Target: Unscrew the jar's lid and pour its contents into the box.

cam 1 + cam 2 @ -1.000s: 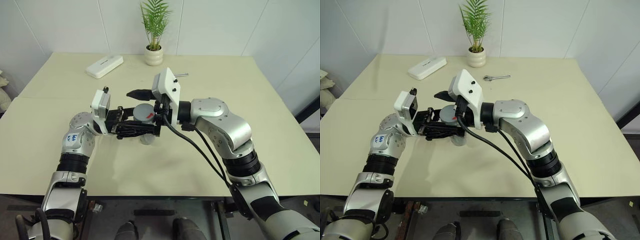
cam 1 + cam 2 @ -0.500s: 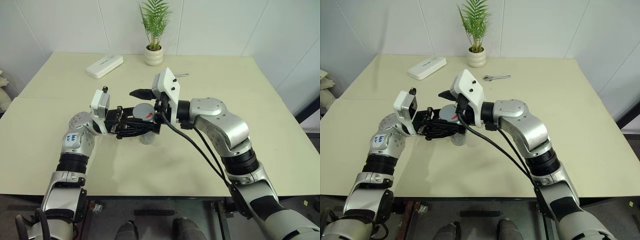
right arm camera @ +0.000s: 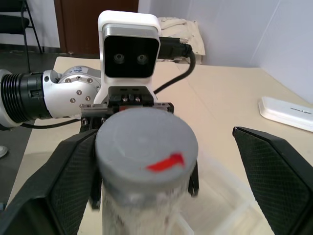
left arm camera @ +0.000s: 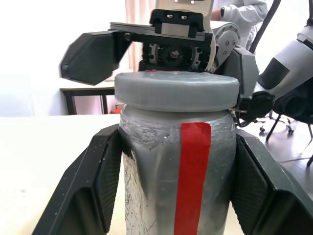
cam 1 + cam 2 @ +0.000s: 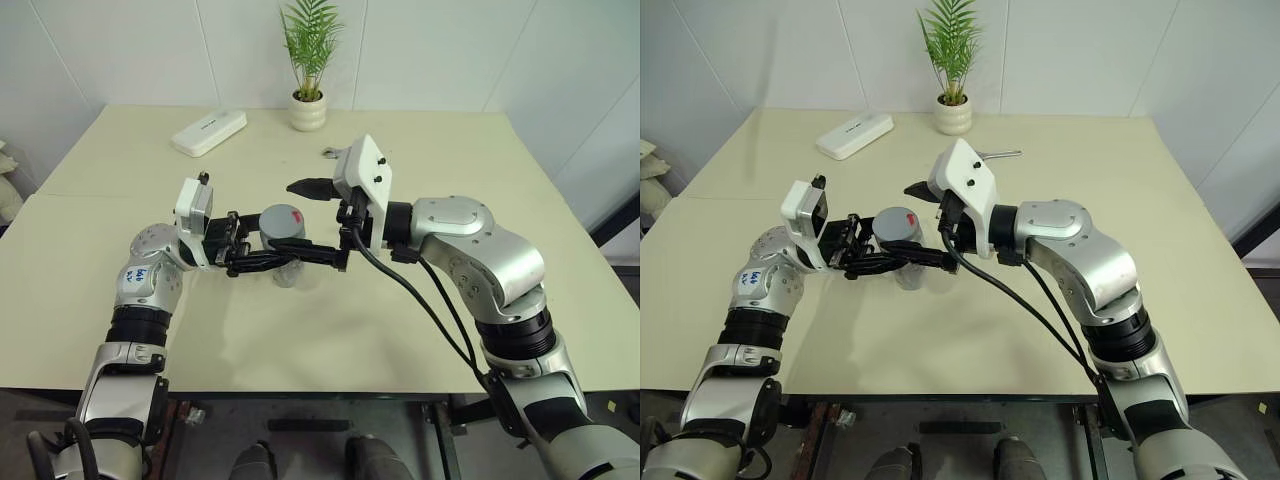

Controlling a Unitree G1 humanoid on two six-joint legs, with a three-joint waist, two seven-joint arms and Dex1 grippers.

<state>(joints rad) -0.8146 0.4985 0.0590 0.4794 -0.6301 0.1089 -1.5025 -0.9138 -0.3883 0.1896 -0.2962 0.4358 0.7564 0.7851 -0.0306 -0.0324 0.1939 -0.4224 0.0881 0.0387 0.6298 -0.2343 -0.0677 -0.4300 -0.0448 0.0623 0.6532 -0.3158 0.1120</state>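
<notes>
1. Left end effector pinches the jar from both sides, held up over the bench; you can see its black fingers pressed on the silvery wall either side of the red stripe.
2. Lid sits on top of the jar, grey with a small red mark.
3. Right end effector is spread wide, just beside the lid on its right, one finger above and behind it, the other low beside the left fingers; not touching the lid.
4. Box is clear plastic, on the bench right under the jar, mostly hidden by the left fingers.
5. Your surroundings: flat white case at the far left of the bench, white plant pot at the far edge, metal wrench behind the right arm's white wrist housing.
6. Black cables hang off the right arm across the bench front.
</notes>
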